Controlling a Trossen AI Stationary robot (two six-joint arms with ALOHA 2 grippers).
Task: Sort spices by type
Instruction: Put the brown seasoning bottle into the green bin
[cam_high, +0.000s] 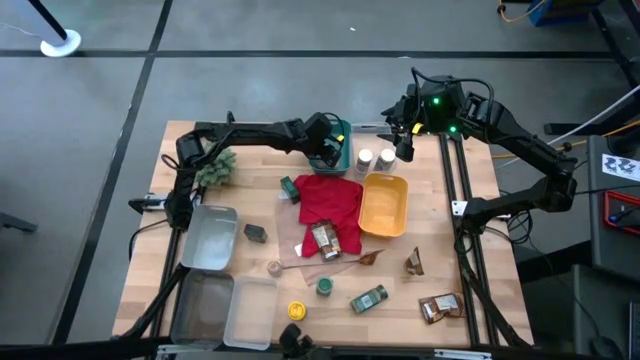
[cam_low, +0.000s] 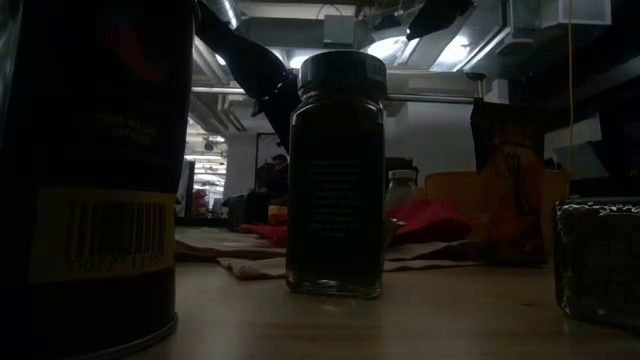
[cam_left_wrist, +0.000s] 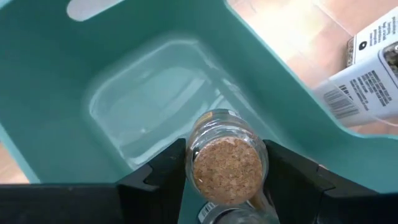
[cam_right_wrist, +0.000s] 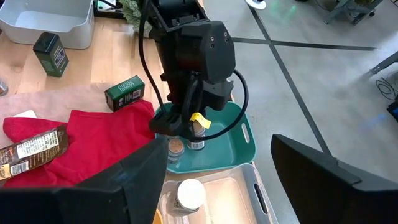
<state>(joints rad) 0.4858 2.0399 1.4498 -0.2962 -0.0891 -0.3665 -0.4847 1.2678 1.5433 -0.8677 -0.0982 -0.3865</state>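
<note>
Left gripper (cam_left_wrist: 227, 180): 2 dark fingers clamped on either side of a small cork-topped glass jar (cam_left_wrist: 227, 163), held upright over the inside of the teal bin (cam_left_wrist: 155, 99). Another glass jar stands in the bin right beside it. Right gripper (cam_high: 404, 150): jaws spread wide and empty, waiting above the table's far edge beside 2 white-lidded jars (cam_high: 373, 158).

Step in hand, as judged: depositing the jar in the teal bin. To do it well, lower until the jar base meets the bin floor, keep it vertical, and only then part the fingers; a release from height would risk tipping the glass. Retreat straight up so the fingers do not drag the jar.

View comparison: the left wrist view alone shows the cork lid and the grip on it; in the high view the left wrist hides the jar entirely. The right wrist view adds a side aspect, showing another small jar (cam_right_wrist: 176, 148) already standing in the teal bin, which the left wrist view shows only in part. Only the high view maps the remaining spices: brown foil packets (cam_high: 440, 306), a green tin (cam_high: 368, 299) and a yellow-lidded jar (cam_high: 296, 310) scattered near the red cloth (cam_high: 330, 198) and yellow bin (cam_high: 384, 205).
</note>
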